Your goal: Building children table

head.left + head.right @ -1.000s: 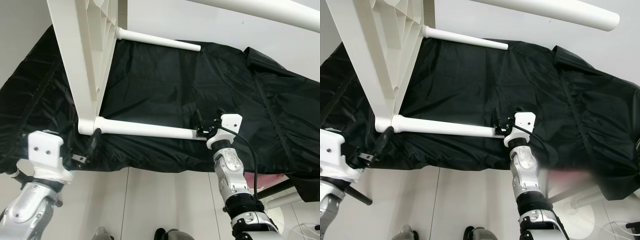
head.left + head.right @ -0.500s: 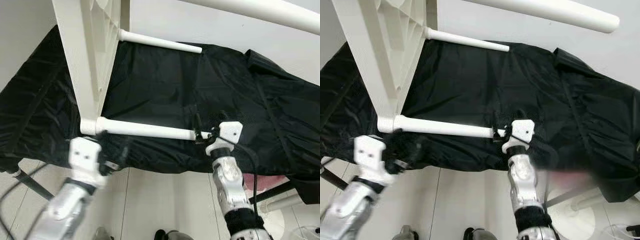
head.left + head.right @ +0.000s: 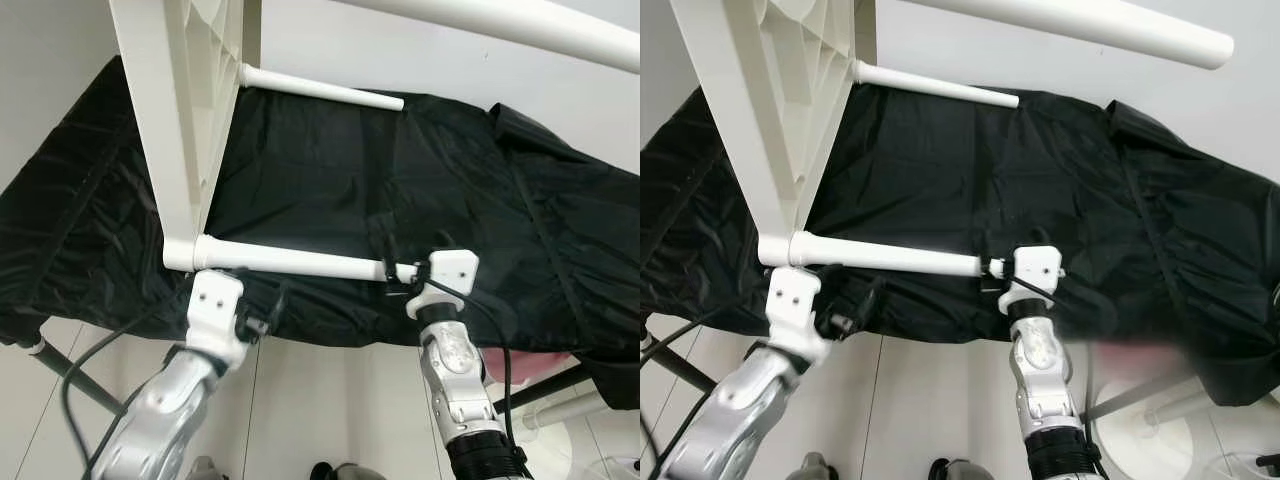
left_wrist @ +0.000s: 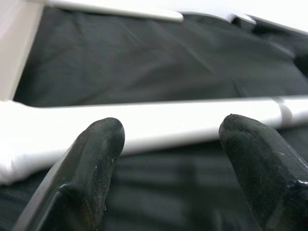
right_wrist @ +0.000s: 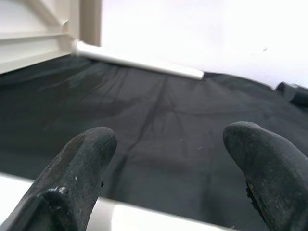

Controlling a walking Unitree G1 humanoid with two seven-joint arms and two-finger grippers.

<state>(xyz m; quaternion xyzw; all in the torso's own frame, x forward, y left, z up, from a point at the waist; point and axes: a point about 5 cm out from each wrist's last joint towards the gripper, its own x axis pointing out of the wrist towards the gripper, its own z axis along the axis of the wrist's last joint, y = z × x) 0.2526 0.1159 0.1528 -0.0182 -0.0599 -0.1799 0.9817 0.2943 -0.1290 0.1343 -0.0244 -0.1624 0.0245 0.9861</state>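
The near white table leg (image 3: 295, 260) lies along nine-to-three over the black cover (image 3: 330, 170), the wide-open left end effector (image 3: 262, 305) just below its socket end, the wide-open right end effector (image 3: 398, 272) at its free tip.

White table top (image 3: 185, 110) stands on edge on black cloth (image 3: 330, 190). L gripper (image 3: 262, 305) below near leg (image 3: 290, 260); R gripper (image 3: 398, 275) at leg tip.

- A black cloth (image 3: 400, 180), creased and faintly shiny, covers a broad raised surface and hangs over its near edge.
- Behind it stands a plain white wall (image 3: 440, 60), evenly lit.
- Below, the floor (image 3: 330, 400) is pale tile with thin dark joints.
- A dark slanted leg (image 3: 60, 365) shows under the cloth at the left.
- A round white base (image 3: 1160, 425) sits on the floor at the right.
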